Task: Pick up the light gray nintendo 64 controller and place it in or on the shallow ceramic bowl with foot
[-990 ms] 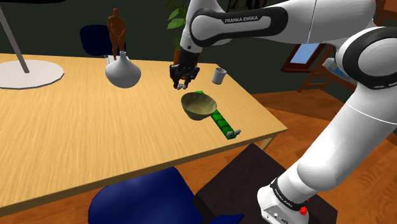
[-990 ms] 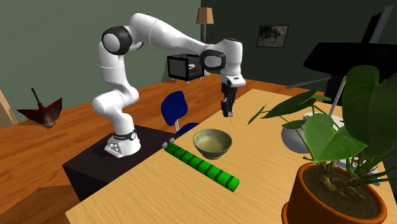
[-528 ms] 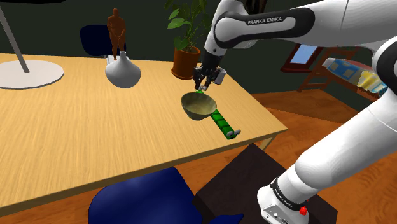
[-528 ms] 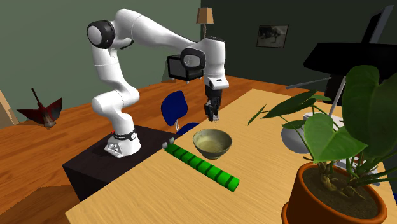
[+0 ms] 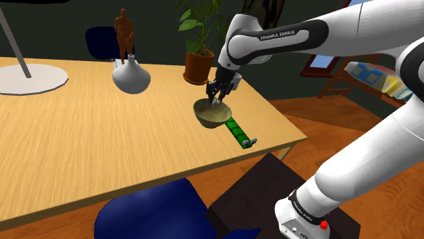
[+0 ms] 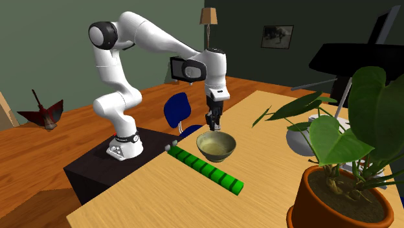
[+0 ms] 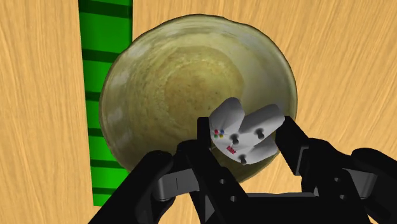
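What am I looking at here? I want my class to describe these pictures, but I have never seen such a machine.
These are simulator renders of a white robot arm on a dark box beside a wooden table. One picture looks over the arm's shoulder, one faces it across the table, and one comes from a camera on its hand. Its black gripper holds a small light gray game controller over a shallow olive bowl. A green ribbed strip lies beside the bowl; a gray vase and a potted plant also stand on the table.
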Motion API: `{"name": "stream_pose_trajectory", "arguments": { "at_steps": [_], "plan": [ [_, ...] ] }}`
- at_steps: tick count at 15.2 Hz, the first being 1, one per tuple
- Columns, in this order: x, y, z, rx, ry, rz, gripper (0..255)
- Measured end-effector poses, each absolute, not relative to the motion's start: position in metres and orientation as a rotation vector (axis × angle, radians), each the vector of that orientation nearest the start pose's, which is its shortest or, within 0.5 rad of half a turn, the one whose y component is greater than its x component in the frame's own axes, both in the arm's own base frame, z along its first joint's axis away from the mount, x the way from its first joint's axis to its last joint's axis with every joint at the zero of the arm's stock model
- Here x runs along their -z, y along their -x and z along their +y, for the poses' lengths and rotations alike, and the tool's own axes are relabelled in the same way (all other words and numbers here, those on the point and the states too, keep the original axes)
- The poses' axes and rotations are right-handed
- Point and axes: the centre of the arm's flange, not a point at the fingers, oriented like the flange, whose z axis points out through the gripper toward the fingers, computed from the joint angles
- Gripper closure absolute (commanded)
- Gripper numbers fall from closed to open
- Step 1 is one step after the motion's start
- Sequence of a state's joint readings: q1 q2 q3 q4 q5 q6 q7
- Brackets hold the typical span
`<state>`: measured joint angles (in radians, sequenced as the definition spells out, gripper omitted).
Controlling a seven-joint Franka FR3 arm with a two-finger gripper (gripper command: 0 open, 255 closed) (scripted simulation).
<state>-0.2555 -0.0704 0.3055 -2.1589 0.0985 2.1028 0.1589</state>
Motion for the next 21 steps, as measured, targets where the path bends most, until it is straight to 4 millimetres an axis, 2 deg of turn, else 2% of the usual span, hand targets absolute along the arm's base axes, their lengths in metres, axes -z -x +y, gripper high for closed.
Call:
{"name": "stream_pose_trajectory", "arguments": {
  "at_steps": [8,15,16,21],
  "plan": [
    [-0.386,-0.522,0.031,0.007,3.067,0.244,255],
    [-0.381,-0.523,0.032,0.008,3.067,0.244,255],
    [-0.381,-0.523,0.032,0.008,3.067,0.244,0],
    [-0.381,-0.523,0.032,0.008,3.067,0.244,0]
  ]
}}
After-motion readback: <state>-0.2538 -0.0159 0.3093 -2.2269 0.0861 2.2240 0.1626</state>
